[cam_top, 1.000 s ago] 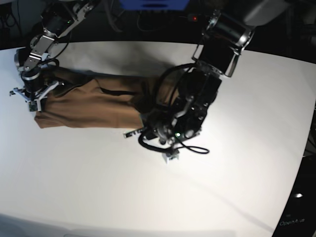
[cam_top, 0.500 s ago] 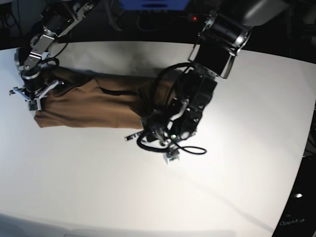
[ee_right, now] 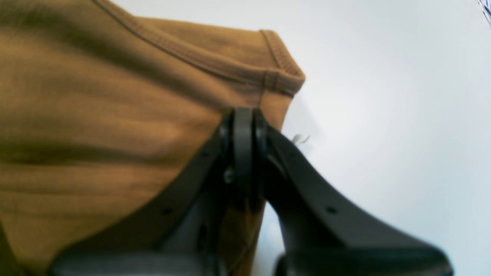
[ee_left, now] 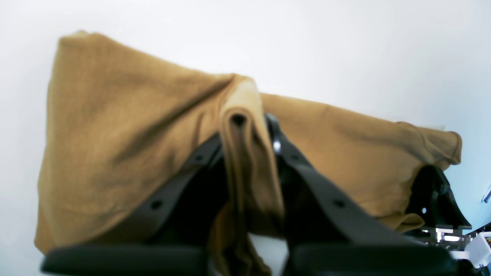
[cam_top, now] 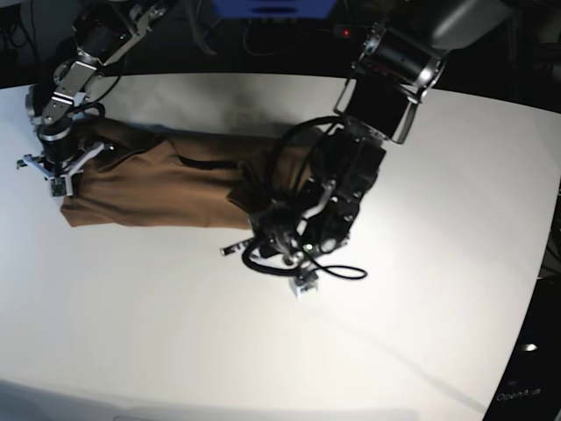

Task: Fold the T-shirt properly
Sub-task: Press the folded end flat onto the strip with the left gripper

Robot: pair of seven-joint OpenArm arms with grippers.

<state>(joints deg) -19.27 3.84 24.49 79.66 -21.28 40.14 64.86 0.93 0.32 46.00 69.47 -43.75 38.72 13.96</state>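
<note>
We log one plain tan-brown cotton T-shirt [cam_top: 166, 180] on white table [cam_top: 394, 342]; long axis nine-to-three; left fingers [ee_left: 249, 126] and right fingers [ee_right: 243, 122] clamped on opposite ends.

1. Faint light lettering [cam_top: 519, 396] at the near right corner of the base view, on a dark surface beyond the table [cam_top: 421, 351] edge; appears to read "OpenArm", final characters cut off or blurred.
2. No print, brand or legible tag on the T-shirt [cam_top: 166, 180] in any view.
3. No readable markings on either arm or on the fingers [ee_left: 330, 191] seen in the wrist views.
4. Blue object [cam_top: 272, 7] at the far edge: no legible text.
5. Table surface: unmarked.
</note>
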